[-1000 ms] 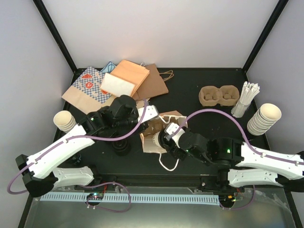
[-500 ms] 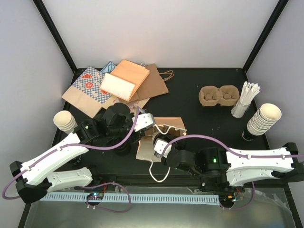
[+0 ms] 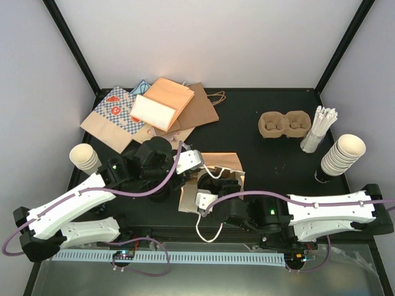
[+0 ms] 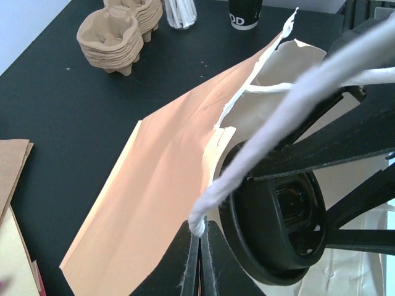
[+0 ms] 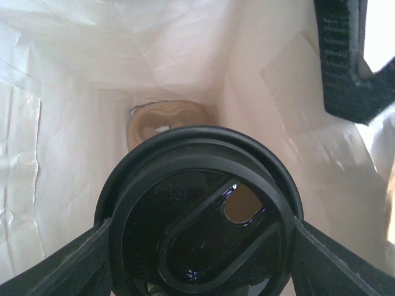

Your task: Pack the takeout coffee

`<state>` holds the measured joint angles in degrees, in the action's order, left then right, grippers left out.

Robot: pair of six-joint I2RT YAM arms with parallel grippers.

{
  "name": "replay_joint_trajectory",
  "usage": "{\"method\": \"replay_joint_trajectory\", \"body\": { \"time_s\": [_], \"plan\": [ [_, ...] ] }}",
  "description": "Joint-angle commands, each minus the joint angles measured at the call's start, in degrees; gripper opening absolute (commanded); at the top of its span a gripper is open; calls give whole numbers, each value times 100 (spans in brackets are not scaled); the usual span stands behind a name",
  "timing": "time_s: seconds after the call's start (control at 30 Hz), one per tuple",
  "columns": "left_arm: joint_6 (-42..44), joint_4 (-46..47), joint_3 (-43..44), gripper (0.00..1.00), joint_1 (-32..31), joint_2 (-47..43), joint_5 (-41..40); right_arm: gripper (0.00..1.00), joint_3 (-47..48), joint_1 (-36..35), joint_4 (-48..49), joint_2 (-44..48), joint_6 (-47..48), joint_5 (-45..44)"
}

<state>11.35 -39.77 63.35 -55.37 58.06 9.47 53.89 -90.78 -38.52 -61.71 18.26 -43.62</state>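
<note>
The left arm [image 3: 74, 203] reaches in from the near left, bent toward the middle of the table [image 3: 259, 166]. The left gripper [image 4: 199, 246] is pinched tight on the white cord handle [image 4: 296, 105] of one paper bag [image 3: 222, 161], which stands on the table. The right arm [image 3: 321, 209] stretches low across from the right into the bag's mouth. The right gripper [image 5: 203, 259] grasps one cup [image 5: 197, 203] by its black lid, inside the bag, with one brown carrier [image 5: 170, 120] deeper in. Farther back sit one stack of carriers [image 3: 284, 123], one bundle of straws [image 3: 321, 129], two stacks of bare cups [image 3: 342, 154] and a pile of flat bags [image 3: 154, 111].
</note>
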Motion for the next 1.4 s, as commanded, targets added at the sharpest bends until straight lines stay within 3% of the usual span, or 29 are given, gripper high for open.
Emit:
{"method": "replay_joint_trajectory", "body": {
  "time_s": [0.0, 0.37, 1.37],
  "plan": [
    [-196, 145, 15, 2, -77, -88, 22, 64, -61, -53, 328, -84, 450, -143],
    [-306, 172, 29, 2, -225, -89, 28, 62, -334, -48, 573, -255, 451, 668],
    [-980, -282, 279, 2, -527, -18, 221, 60, -1094, 351, 1863, -1143, 1132, 649]
  ]
}}
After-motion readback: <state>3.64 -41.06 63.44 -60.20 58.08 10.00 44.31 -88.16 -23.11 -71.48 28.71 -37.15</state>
